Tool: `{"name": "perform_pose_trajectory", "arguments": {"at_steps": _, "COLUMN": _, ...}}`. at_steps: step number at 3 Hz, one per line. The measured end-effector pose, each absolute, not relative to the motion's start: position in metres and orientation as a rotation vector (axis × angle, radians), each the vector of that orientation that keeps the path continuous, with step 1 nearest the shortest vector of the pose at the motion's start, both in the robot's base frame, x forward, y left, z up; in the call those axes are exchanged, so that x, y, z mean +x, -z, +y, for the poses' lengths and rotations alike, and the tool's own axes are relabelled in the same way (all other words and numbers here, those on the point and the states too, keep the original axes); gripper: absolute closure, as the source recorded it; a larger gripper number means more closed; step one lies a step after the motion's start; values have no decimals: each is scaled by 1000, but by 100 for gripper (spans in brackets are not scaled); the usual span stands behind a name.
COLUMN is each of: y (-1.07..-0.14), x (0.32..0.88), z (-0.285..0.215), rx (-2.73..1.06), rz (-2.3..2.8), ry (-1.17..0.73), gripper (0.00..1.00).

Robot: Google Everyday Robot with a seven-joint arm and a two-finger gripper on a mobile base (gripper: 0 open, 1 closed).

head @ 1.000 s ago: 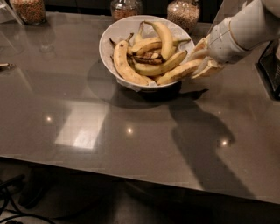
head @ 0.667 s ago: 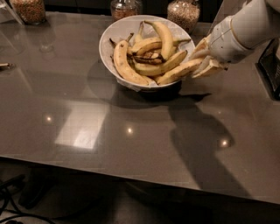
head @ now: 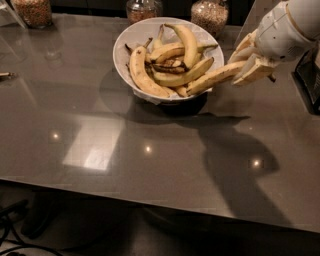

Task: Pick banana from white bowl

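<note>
The white bowl (head: 131, 37) stands at the back middle of the grey table and holds several yellow bananas. The long, slim, speckled banana (head: 215, 77) lies slanted over the bowl's right rim, with its left end among the other bananas and its right end outside the bowl. My gripper (head: 248, 64), cream-coloured on a white arm, is just right of the bowl. It is shut on the banana's right end, and the banana's dark tip (head: 272, 78) sticks out behind the fingers.
Three glass jars of grains (head: 34, 11) (head: 143, 8) (head: 210, 15) stand along the table's back edge. A thick curved banana (head: 144, 75) lies at the bowl's left. A dark object (head: 307, 82) sits at the right edge. The table's front edge (head: 150, 192) is near.
My gripper has moved a little to the right and up with the slim banana in it, drawing the banana further out over the bowl's rim.
</note>
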State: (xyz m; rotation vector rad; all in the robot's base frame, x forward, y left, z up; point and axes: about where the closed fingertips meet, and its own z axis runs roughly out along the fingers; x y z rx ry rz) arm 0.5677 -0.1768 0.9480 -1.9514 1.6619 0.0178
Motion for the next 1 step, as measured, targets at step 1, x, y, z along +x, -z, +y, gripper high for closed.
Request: {"name": "perform_pose_trajectory", "arguments": {"at_steps": 1, "y": -975, "x": 540, "z": -183, "rx": -1912, "rz": 1620, "ry": -165, "gripper": 100}}
